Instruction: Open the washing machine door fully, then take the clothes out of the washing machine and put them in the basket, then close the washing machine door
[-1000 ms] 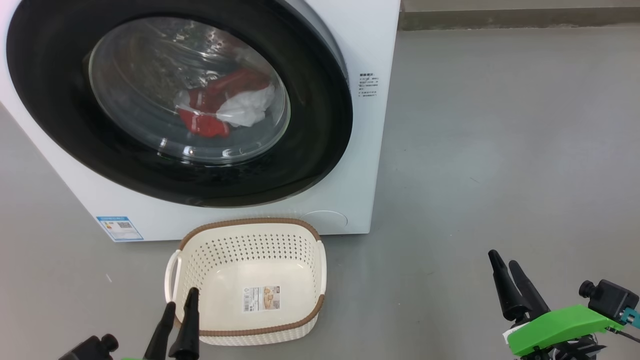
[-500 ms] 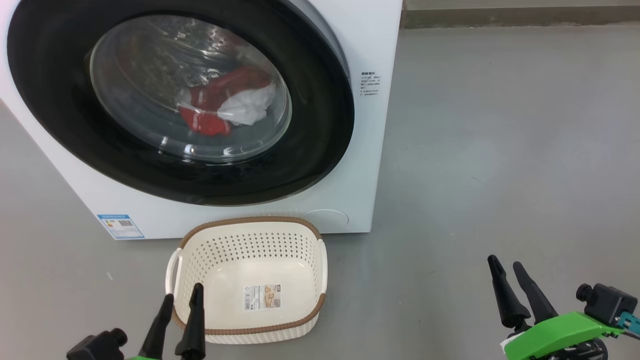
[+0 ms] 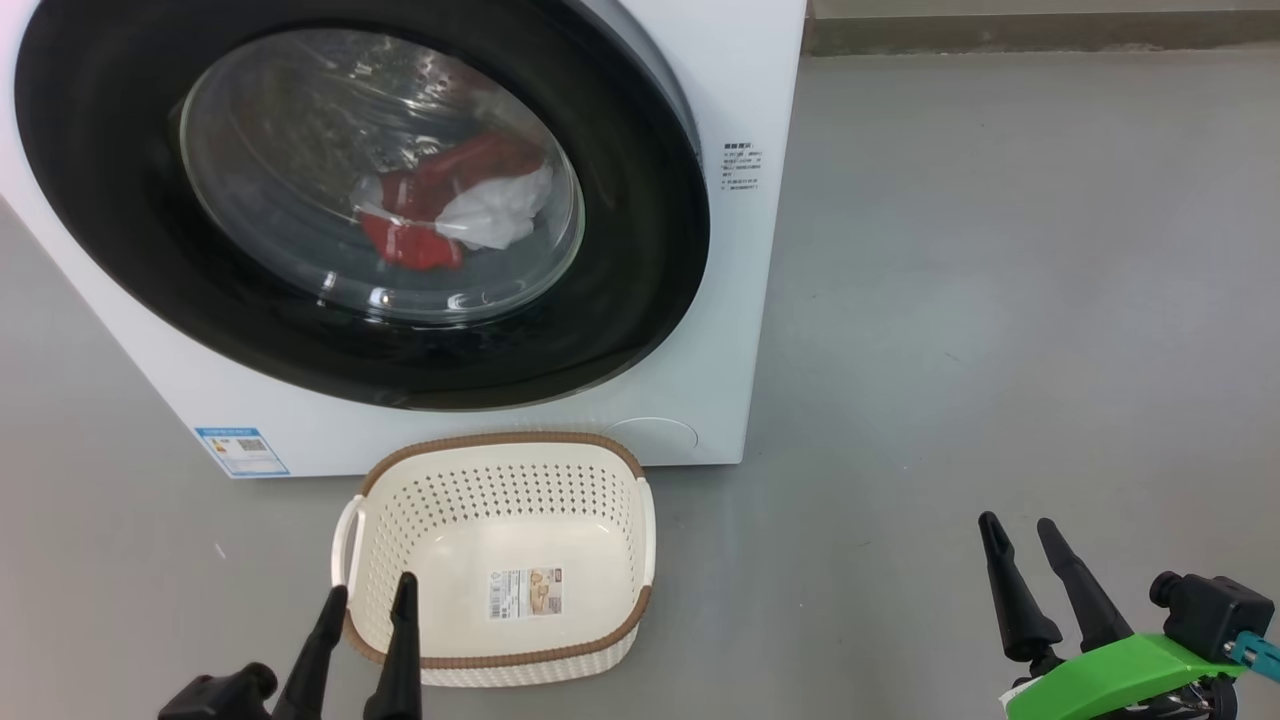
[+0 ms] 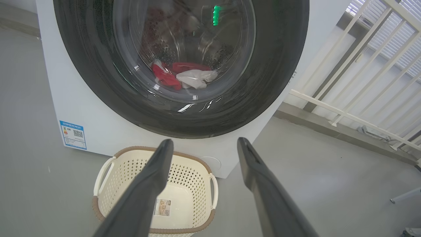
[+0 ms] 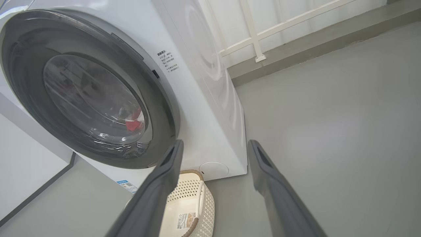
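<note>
The white washing machine stands ahead with its round black-rimmed door shut against its front. Through the glass I see red and white clothes lying in the drum, also in the left wrist view. The cream basket sits on the floor just before the machine, with nothing in it but a sticker. My left gripper is open at the basket's near left corner. My right gripper is open over bare floor at the lower right, well away from the door.
Grey floor stretches to the right of the machine. A white railing and a low kerb run behind it. A blue label marks the machine's lower left front.
Both grippers are at about the same place in the head view, and each gripper's fingertips stand just as wide apart. The door, clothes and basket are as before.
</note>
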Motion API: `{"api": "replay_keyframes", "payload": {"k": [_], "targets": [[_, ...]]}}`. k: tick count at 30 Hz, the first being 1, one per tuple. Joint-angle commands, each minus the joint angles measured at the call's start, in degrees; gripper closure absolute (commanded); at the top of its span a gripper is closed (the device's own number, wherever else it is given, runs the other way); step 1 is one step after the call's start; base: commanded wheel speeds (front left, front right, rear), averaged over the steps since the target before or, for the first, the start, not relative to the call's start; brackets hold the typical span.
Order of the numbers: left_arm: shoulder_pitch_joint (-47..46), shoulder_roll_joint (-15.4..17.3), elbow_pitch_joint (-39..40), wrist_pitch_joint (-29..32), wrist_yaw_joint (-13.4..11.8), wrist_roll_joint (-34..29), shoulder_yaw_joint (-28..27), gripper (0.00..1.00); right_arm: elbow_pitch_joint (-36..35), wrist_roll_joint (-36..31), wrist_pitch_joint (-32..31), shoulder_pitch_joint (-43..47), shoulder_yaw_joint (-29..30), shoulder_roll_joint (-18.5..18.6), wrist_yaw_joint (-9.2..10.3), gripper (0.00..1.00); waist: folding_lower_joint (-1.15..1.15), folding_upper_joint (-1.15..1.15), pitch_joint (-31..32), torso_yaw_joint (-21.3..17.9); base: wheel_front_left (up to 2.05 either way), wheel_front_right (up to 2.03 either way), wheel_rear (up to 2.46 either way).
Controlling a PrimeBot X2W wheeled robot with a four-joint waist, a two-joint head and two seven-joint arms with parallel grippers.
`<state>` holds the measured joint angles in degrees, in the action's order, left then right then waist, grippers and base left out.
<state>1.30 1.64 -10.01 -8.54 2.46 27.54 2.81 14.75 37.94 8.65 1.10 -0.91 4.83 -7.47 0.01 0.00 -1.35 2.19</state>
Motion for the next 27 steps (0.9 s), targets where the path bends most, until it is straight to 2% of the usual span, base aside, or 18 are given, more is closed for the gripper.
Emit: {"api": "replay_keyframes", "payload": {"k": [1,27], "targets": [[-0.7,1.0,1.8,-0.8,-0.3,-2.0,-1.1,0.00,-1.7,-1.8,0.7,-0.3,-0.9,0.6,-0.02,0.00,0.00,0.00,0.0,0.0,0.00,0.00,0.00],[-0.3,1.2,3.6,-5.4,-1.0,-21.1,-0.2,0.00,-3.6,-17.0,5.3,0.7,-1.5,1.1,-0.02,0.00,0.00,0.00,-1.4,0.3,0.00,0.00,0.00]]}}
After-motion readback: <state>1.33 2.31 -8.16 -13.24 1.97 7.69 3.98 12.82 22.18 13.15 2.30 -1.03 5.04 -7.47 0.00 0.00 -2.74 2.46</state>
